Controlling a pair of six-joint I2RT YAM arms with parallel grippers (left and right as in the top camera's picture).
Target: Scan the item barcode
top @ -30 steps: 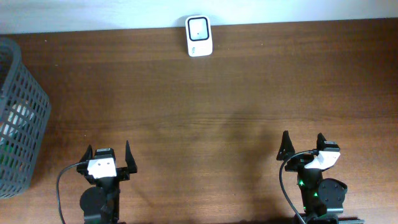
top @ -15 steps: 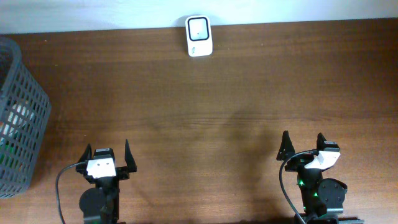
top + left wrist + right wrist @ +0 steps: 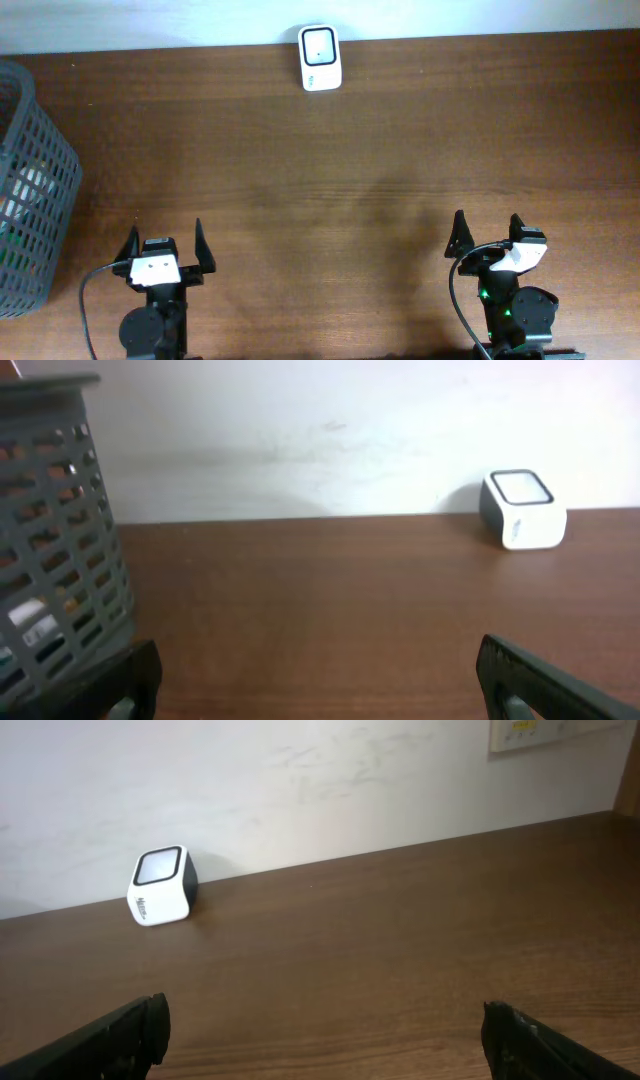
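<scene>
A white barcode scanner [image 3: 320, 58] with a dark glass window stands at the table's far edge, against the wall; it also shows in the left wrist view [image 3: 523, 510] and the right wrist view [image 3: 160, 885]. A grey mesh basket [image 3: 30, 190] sits at the left edge, and white and green things show dimly through its grid [image 3: 28, 622]. I cannot make out an item or a barcode among them. My left gripper [image 3: 165, 235] is open and empty near the front left, just right of the basket. My right gripper [image 3: 487, 225] is open and empty at the front right.
Bare brown wood [image 3: 350, 170] lies between both grippers and the scanner. A white wall runs behind the table, with a wall plate [image 3: 535, 732] at the upper right in the right wrist view.
My left gripper has risen slightly. The right arm and the scanner have not moved.
</scene>
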